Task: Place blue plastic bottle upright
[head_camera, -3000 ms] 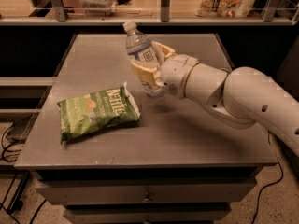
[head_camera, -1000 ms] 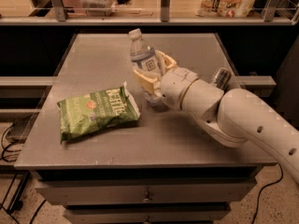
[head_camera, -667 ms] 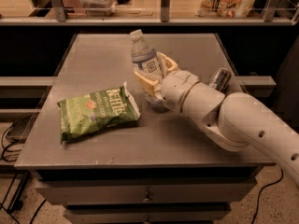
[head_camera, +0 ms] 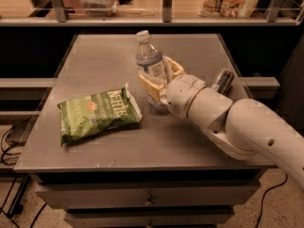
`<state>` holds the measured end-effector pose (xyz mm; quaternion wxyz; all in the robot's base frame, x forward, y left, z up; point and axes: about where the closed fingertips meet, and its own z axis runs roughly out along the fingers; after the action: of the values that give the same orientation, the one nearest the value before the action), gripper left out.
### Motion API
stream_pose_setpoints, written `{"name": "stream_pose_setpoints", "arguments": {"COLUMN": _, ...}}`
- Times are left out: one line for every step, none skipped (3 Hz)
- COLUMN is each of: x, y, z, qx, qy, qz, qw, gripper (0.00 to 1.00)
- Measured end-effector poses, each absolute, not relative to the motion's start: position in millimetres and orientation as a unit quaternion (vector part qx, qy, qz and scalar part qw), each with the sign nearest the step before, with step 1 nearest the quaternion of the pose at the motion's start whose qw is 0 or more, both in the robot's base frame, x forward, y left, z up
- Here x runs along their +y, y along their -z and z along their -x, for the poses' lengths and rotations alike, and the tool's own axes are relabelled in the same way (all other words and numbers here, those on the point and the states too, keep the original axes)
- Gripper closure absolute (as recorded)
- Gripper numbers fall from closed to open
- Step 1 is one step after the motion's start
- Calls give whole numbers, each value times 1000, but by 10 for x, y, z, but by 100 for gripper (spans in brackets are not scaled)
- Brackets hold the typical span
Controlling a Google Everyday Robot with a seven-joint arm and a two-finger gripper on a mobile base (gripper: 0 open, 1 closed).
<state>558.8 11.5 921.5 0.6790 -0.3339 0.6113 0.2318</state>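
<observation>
The blue plastic bottle point(head_camera: 149, 63) is a small clear ribbed water bottle with a white cap and a pale label with a dark blue square logo. It stands almost upright, leaning slightly left, near the middle of the grey table point(head_camera: 95, 61). Its base is at or just above the tabletop. My gripper point(head_camera: 159, 82) has its tan fingers point(head_camera: 151, 86) on either side of the bottle's lower half and is shut on it. My white arm reaches in from the lower right.
A green chip bag point(head_camera: 97, 114) lies flat to the left of the bottle. A silver metal can point(head_camera: 221, 81) lies on its side at the right, behind my arm. A railing and shelf with packages run along the back.
The bottle has gone from tilted to nearly upright, still in my gripper. My arm has shifted slightly and the can behind it has come into view.
</observation>
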Motion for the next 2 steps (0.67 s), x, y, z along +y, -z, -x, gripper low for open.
{"name": "stream_pose_setpoints", "arguments": {"x": 115, "y": -9215, "z": -5587, "qx": 611, "qy": -232, "qz": 334, "qw": 679, "gripper": 81}}
{"name": "stream_pose_setpoints", "arguments": {"x": 81, "y": -9213, "z": -5548, "qx": 616, "qy": -228, "qz": 331, "qw": 678, "gripper": 57}}
